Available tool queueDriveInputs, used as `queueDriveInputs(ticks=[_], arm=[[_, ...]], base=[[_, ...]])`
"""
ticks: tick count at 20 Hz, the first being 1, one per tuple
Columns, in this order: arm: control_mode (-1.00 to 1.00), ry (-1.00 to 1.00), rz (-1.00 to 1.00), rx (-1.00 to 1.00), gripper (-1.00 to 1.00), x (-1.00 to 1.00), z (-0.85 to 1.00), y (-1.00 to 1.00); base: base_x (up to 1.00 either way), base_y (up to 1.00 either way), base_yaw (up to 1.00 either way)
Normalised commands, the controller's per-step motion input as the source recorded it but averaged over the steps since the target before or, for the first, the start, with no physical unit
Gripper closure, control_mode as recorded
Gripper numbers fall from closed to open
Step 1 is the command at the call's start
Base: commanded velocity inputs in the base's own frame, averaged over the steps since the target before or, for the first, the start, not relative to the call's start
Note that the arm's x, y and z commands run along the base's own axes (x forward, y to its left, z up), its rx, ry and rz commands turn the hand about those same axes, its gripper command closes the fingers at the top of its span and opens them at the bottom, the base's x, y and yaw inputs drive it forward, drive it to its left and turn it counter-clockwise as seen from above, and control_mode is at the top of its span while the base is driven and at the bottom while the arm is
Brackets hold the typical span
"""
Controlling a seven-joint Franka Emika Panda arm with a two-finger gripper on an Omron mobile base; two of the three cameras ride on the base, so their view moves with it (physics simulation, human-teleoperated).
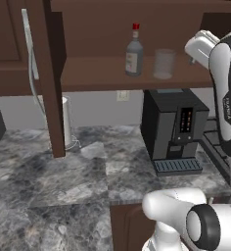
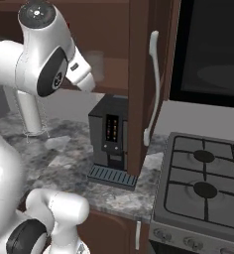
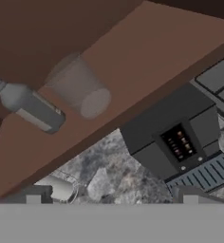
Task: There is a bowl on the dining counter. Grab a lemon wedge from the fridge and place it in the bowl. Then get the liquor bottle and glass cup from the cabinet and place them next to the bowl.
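Cabinet stage: bottle and cup not yet picked

Pincer is spread wide and holds nothing; you see its two dark tips at the bottom of the hand view, aimed at the open cabinet shelf from off to the side and well short of it. You are on the cabinet step, by my reading: both items wait on the shelf. Glass cup lies closest to the line of approach, with liquor bottle just beside it, apart, both upright on the shelf. In the left base view the bottle stands left of the cup.

Your next move calls for squaring the hand to one item and closing in level with the shelf, clear of the swung-out door and its neighbour.

Cup looks empty; the bottle's contents I cannot tell. Below, a black coffee machine sits on the marbled tabletop. A white cylinder stands behind the door.
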Motion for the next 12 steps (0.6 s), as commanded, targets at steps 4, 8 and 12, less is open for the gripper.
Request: queueDriveInputs(ticks=[4, 8, 12], arm=[[-1.00, 0.01, 0.00, 0.11, -1.00, 0.59, 0.07, 0.00], [-1.00, 0.00, 0.00, 0.08, -1.00, 0.64, 0.00, 0.00], [-1.00, 0.00, 0.00, 0.07, -1.00, 0.57, -0.04, -0.02]], base=[[0.00, 0.00, 0.00], [0.00, 0.00, 0.00], [0.00, 0.00, 0.00]])
